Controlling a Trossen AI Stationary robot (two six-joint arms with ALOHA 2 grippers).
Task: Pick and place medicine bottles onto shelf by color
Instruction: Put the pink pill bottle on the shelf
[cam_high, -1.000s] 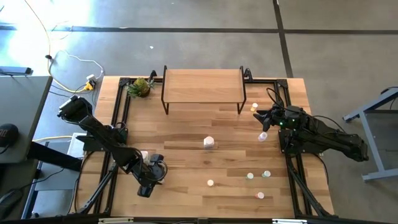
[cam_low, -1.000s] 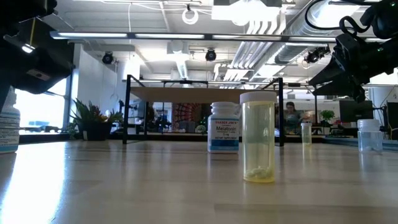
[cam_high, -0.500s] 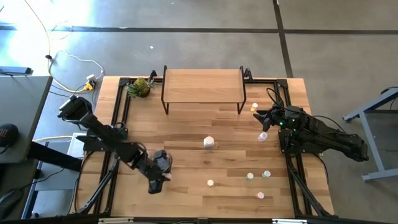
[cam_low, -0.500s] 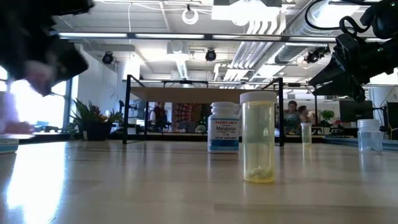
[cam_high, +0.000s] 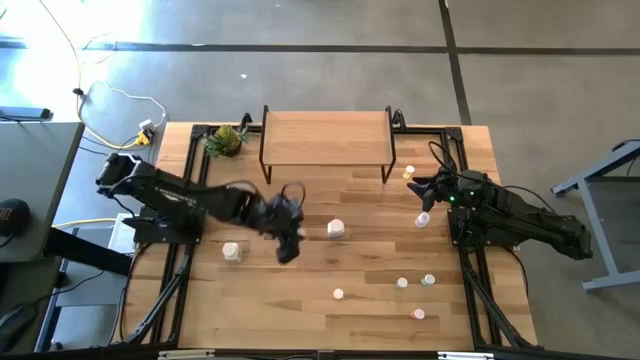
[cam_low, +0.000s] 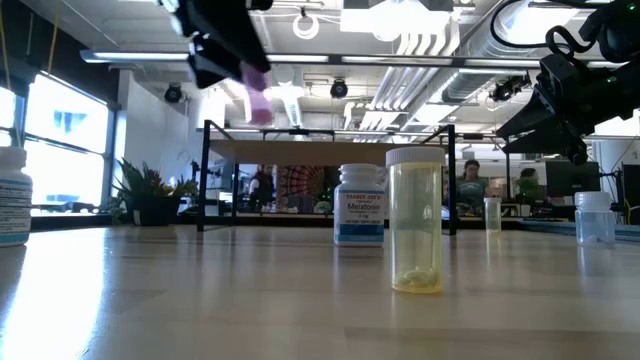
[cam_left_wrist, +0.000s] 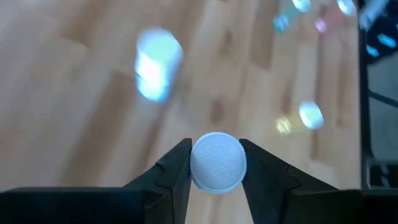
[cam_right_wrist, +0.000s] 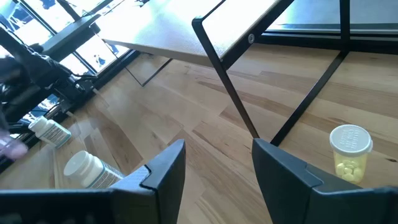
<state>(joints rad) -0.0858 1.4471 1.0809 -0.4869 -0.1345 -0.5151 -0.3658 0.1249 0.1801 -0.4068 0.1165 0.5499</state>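
Note:
My left gripper (cam_high: 288, 245) hangs above the middle of the table, shut on a small pink bottle (cam_low: 258, 100) with a white cap (cam_left_wrist: 216, 163). The shelf (cam_high: 325, 138), a light-wood board on thin black legs, stands at the table's far edge. A white bottle (cam_high: 232, 251) stands upright at the near left and another (cam_high: 336, 229) at the centre. Several small bottles (cam_high: 402, 283) stand at the near right. A yellow one (cam_right_wrist: 351, 149) stands by the shelf's right leg. My right gripper (cam_high: 420, 190) waits open at the right, holding nothing. My left gripper pinches the bottle between its two fingers at the cap's round side (cam_left_wrist: 196, 163), one finger on each side. The cap's top faces back along the fingers. The fingers slant down toward the table. The pink body hangs tilted below the gripper (cam_low: 250, 80), clear of the table.
A leafy green-yellow plant (cam_high: 226, 139) lies at the far left beside the shelf. Black frame rails (cam_high: 190, 190) run along the table's left and right sides. Bare wood lies between the shelf and the centre white bottle.
My left gripper has risen from the table's near left and swung toward the centre and the shelf. It carries the pink bottle lifted clear of the table. The white bottle at the near left has stayed where it stood.

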